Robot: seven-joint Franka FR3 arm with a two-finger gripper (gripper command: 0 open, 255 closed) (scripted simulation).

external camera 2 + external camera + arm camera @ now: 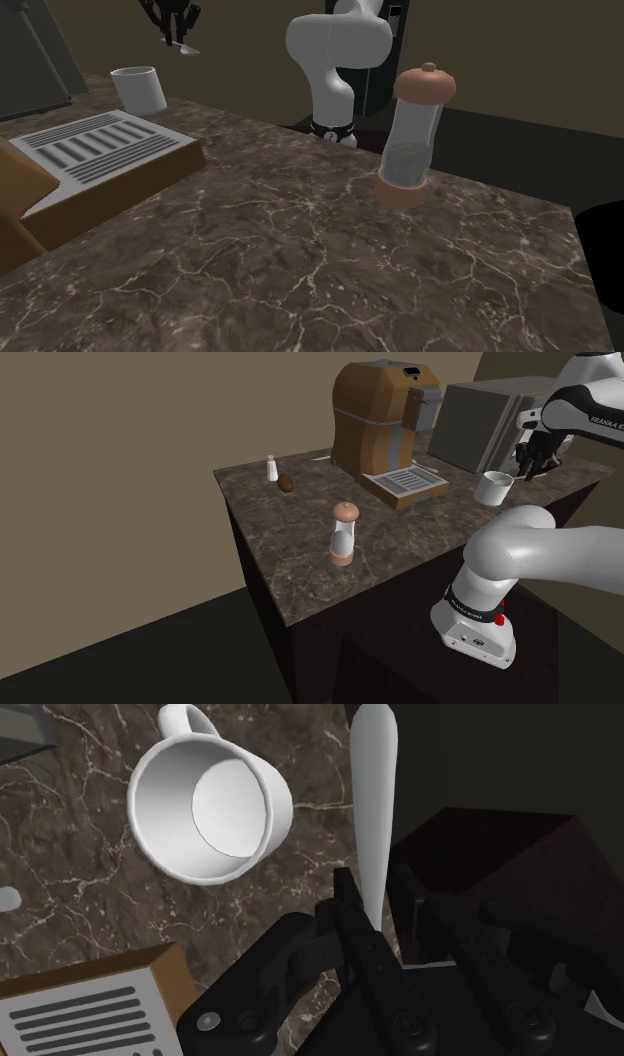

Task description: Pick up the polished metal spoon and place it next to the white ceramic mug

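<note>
The spoon (pixel 372 794) looks pale grey and smooth. It is clasped by its handle between my black fingers, with the handle's end pointing away from the hand. My gripper (pixel 378 909) is shut on it. Beside the spoon stands the white mug (pixel 210 804), upright and empty, on the dark marble counter (pixel 80 894). In the second exterior view my gripper (pixel 172 20) hangs above the counter with the spoon (pixel 184 46) dangling below it, a little beyond the mug (pixel 139 88). In the shoulder view the gripper (pixel 528 462) is just past the mug (pixel 492 487), near the counter's far end.
A brown coffee machine (pixel 385 422) with a slotted drip tray (pixel 95 150) stands next to the mug, and a grey box appliance (pixel 480 422) behind it. A pepper mill (pixel 343 534), a small shaker (pixel 271 469) and a brown lump (pixel 286 482) sit farther along the counter.
</note>
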